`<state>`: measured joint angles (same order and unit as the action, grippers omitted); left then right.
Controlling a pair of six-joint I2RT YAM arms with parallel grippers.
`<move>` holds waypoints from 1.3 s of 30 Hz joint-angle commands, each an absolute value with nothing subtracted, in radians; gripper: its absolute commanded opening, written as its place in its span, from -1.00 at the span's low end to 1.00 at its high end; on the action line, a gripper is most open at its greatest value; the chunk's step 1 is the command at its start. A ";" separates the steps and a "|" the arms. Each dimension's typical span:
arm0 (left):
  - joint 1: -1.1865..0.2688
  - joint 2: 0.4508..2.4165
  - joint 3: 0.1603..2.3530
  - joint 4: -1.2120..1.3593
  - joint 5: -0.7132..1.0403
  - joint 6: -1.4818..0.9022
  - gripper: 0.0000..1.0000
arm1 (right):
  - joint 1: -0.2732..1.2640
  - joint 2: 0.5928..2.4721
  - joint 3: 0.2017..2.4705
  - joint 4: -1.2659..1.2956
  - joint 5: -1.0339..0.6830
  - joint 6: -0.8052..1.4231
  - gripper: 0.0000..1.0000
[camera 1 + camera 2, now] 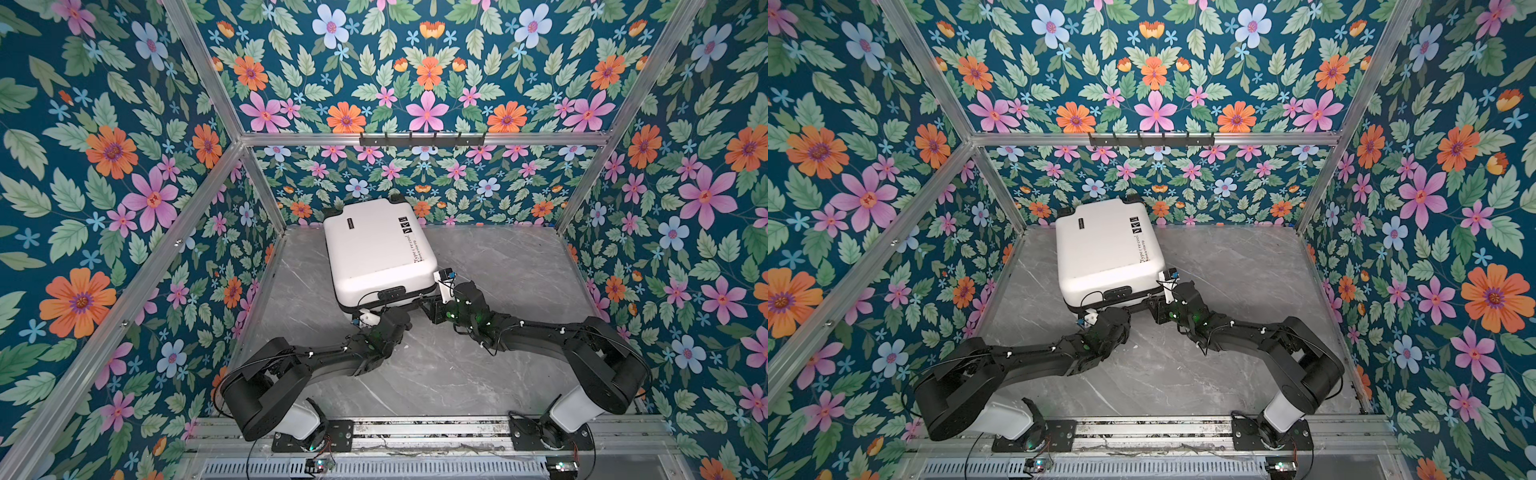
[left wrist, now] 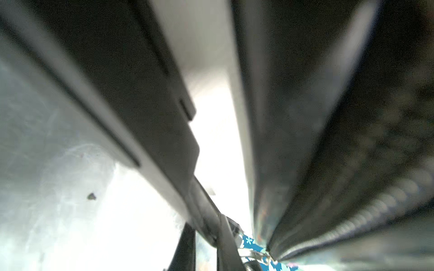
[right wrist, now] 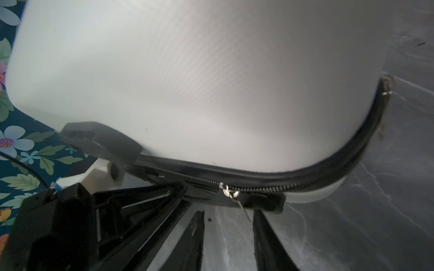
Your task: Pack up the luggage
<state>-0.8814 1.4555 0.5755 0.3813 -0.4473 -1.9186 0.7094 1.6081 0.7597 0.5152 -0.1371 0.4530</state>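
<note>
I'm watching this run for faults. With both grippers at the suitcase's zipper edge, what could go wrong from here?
1. The thin zipper pull hangs between the right gripper's open fingers; it could slip out as they shut.
2. The suitcase lies skewed on a smooth table; tugging the pull may drag it.
3. The left gripper sits close by at the same edge, so the two might bump.

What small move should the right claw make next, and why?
Probably close the right claw on the zipper pull. In the right wrist view this thin metal pull hangs from the slider on the closed luggage, between the claw's open jaws, and it is not yet pinched. With the pull gripped, the claw could then draw the slider along the black zipper band.
</note>
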 commanded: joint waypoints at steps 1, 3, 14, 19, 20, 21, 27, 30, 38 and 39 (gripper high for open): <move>-0.885 1.449 0.600 0.475 -0.413 -1.807 -1.00 | 0.716 1.615 0.767 0.543 -0.120 0.460 -0.31; -0.886 1.448 0.608 0.476 -0.407 -1.796 -1.00 | 0.718 1.617 0.765 0.540 -0.097 0.464 -0.32; -0.900 1.450 0.664 0.469 -0.374 -1.748 -1.00 | 0.719 1.623 0.778 0.531 0.041 0.511 -0.45; -0.910 1.451 0.670 0.468 -0.372 -1.749 -1.00 | 0.718 1.631 0.793 0.542 0.074 0.535 -0.56; -0.911 1.450 0.670 0.468 -0.372 -1.749 -1.00 | 0.719 1.634 0.796 0.541 0.074 0.538 -0.61; -0.911 1.449 0.670 0.469 -0.373 -1.749 -1.00 | 0.718 1.637 0.800 0.539 0.072 0.540 -0.66; -0.913 1.432 0.668 0.468 -0.379 -1.745 -1.00 | 0.719 1.631 0.789 0.521 0.097 0.575 -0.98; -0.913 1.407 0.659 0.454 -0.390 -1.744 -1.00 | 0.716 1.607 0.766 0.504 0.128 0.597 -1.00; -0.913 1.290 0.610 0.347 -0.441 -1.771 -1.00 | 0.702 1.505 0.713 0.466 0.206 0.606 -1.00; -0.913 1.272 0.608 0.318 -0.443 -1.775 -1.00 | 0.699 1.491 0.705 0.463 0.213 0.605 -1.00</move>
<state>-0.9100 1.3151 0.6083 0.2798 -0.3820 -1.8282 0.7189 1.5139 0.7197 0.5201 0.0540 0.5949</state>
